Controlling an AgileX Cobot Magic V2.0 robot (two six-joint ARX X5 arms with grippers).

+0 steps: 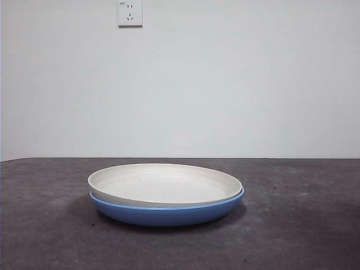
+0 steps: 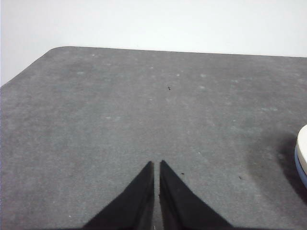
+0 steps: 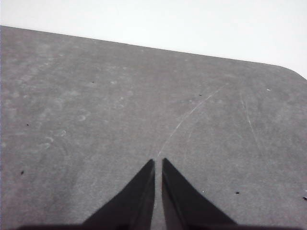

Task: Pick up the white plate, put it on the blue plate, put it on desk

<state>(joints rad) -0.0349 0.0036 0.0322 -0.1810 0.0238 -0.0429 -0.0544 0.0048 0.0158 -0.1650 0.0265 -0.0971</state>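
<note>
The white plate [image 1: 163,184] sits nested inside the blue plate [image 1: 167,214], slightly tilted, its rim riding higher on one side; the stack rests on the desk [image 1: 304,225], in front of a pale wall with a socket [image 1: 130,13]. The left gripper [image 2: 157,165] hovers over bare desk beside the stack, jaws pinched nearly together and empty. The right gripper [image 3: 158,163] is likewise closed on nothing, over bare desk.

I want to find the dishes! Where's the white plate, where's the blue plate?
white plate [image 1: 163,184], front view, on its cream inside.
blue plate [image 1: 166,215], front view, on its outer wall under the white plate.
</note>
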